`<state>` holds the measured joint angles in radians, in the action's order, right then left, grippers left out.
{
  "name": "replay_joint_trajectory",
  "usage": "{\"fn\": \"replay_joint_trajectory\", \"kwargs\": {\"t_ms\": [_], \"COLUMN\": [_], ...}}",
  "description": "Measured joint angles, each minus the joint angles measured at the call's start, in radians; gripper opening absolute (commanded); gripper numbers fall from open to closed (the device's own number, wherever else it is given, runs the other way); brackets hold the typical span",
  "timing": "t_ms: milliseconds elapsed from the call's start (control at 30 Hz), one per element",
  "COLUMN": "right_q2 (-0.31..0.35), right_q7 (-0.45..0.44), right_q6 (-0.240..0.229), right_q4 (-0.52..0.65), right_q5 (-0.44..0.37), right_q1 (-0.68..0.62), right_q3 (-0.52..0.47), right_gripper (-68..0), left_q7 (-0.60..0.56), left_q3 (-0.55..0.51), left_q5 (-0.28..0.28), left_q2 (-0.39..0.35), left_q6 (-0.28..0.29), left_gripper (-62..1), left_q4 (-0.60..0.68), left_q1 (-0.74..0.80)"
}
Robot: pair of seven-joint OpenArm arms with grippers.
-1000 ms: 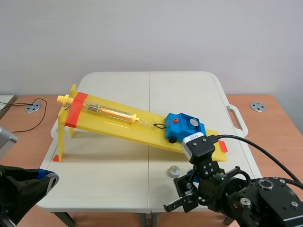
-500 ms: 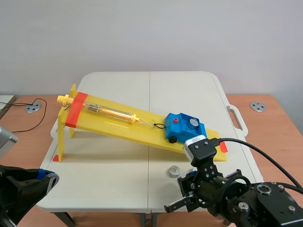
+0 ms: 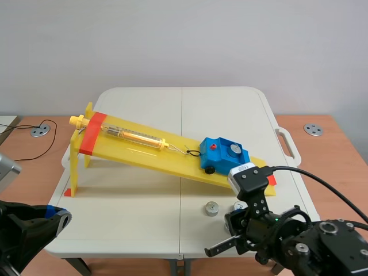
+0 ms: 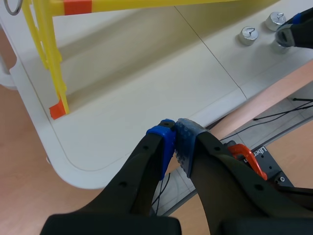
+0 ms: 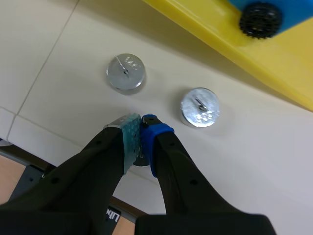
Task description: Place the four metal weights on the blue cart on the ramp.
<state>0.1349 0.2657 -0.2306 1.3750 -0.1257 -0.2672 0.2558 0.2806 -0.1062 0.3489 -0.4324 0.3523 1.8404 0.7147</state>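
The blue cart (image 3: pixel 222 153) sits low on the yellow ramp (image 3: pixel 144 150) with one metal weight (image 3: pixel 234 149) in it. Two weights lie on the table just ahead of my right gripper (image 5: pixel 141 128): one (image 5: pixel 125 72) further from the ramp, one (image 5: pixel 199 106) close to it. That gripper is shut, pads almost touching, on a third weight (image 4: pixel 280 46), which is mostly hidden under the fingers. In the scene view the right gripper (image 3: pixel 227 242) is low at the table's front edge. My left gripper (image 4: pixel 174 130) is shut on nothing off the front left corner.
The ramp's legs (image 4: pixel 55 73) stand on the white folding table (image 3: pixel 138 201) at the left. A spring scale (image 3: pixel 129 135) lies along the ramp, hooked to the cart. The cart's black wheel (image 5: pixel 259 19) is ahead of the right gripper.
The right arm has shifted to the right along the table's front edge, uncovering a second loose weight near the ramp's foot. The left arm has not moved.
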Motion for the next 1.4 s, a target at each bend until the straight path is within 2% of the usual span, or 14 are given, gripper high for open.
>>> {"fn": "replay_joint_trajectory", "kwargs": {"t_ms": [167, 367, 533, 667, 767, 967, 1400], "right_q2": [0.068, 0.11, 0.109, 0.109, 0.109, 0.094, -0.021], "right_q7": [0.082, 0.156, 0.235, 0.27, 0.272, 0.268, 0.266], "right_q6": [0.0, -0.001, -0.028, -0.027, -0.027, -0.027, -0.065], "right_q4": [0.216, 0.451, 0.575, 0.623, 0.624, 0.577, 0.234], "right_q5": [-0.064, -0.181, -0.312, -0.418, -0.444, -0.444, -0.439], "right_q1": [-0.093, -0.21, -0.262, -0.262, -0.247, -0.137, 0.151], "right_q3": [-0.053, -0.189, -0.346, -0.455, -0.493, -0.477, -0.36], "right_gripper": [-66.9, -66.9, -66.9, -66.9, -66.9, -66.9, -66.9], "left_q7": [0.0, 0.0, 0.0, 0.0, 0.0, 0.0, 0.007], "left_q3": [0.0, 0.0, 0.0, 0.0, 0.0, 0.0, 0.0], "left_q5": [0.0, 0.0, 0.0, 0.0, 0.0, 0.0, 0.0], "left_q2": [0.0, 0.0, 0.0, 0.0, 0.0, 0.0, 0.0], "left_q6": [0.0, 0.0, 0.0, 0.0, 0.0, 0.0, 0.0], "left_gripper": [-58.1, -58.1, -58.1, -58.1, -58.1, -58.1, -58.1], "left_q4": [0.0, 0.0, 0.0, 0.0, 0.0, 0.0, 0.0], "left_q1": [0.0, 0.0, 0.0, 0.0, -0.006, -0.011, -0.011]}}
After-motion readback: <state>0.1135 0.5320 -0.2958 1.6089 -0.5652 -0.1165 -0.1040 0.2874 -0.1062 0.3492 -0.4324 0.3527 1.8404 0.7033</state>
